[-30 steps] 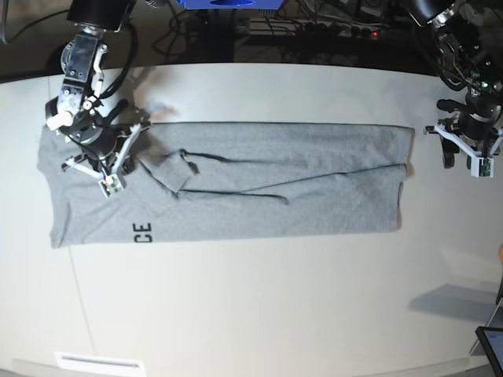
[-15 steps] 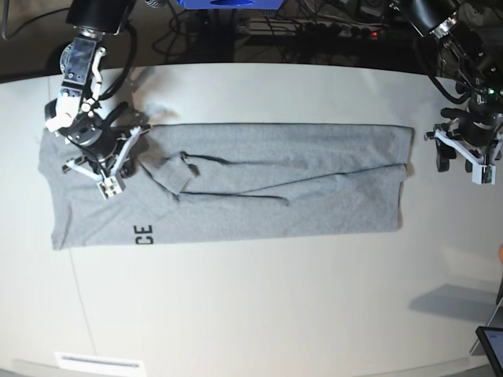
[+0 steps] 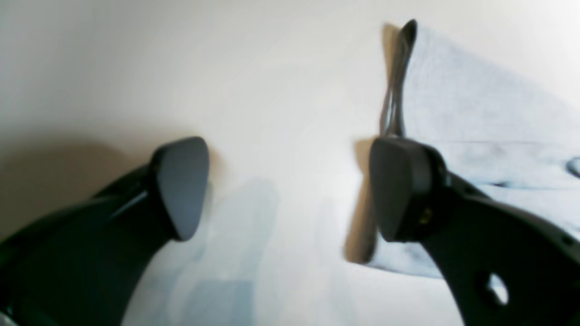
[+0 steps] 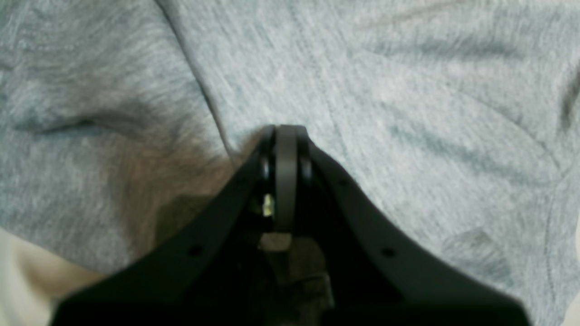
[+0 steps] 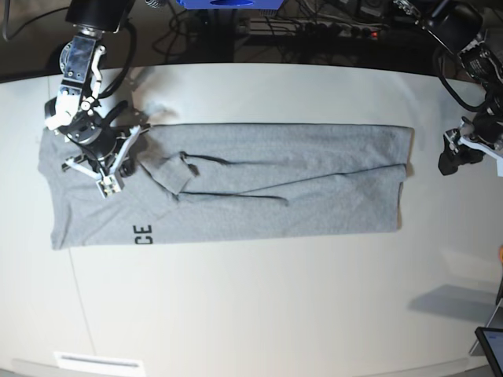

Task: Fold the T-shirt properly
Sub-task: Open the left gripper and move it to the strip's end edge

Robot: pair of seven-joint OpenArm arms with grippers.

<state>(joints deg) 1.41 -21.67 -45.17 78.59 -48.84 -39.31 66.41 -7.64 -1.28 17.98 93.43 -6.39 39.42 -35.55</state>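
The grey T-shirt [image 5: 275, 184] lies flat in a long band across the table [image 5: 275, 314], with black letters "CE" [image 5: 142, 232] near its left end and a sleeve folded onto its upper left. My right gripper [image 5: 110, 161] rests on that upper left part. In the right wrist view the right gripper [image 4: 278, 136] is shut, tips against the T-shirt [image 4: 408, 113], with no cloth seen between them. My left gripper [image 5: 456, 161] hovers off the shirt's right end. Close up, the left gripper [image 3: 290, 190] stands wide open over bare table, beside the T-shirt [image 3: 476, 113] edge.
Cables and a power strip [image 5: 314, 31] run behind the table's far edge. A dark screen corner [image 5: 491, 345] pokes in at the bottom right. A white strip [image 5: 98, 363] lies at the near left edge.
My left arm has turned at the wrist and drifted slightly away from the shirt's right end, and its jaws have opened wider. The right gripper stays put on the shirt.
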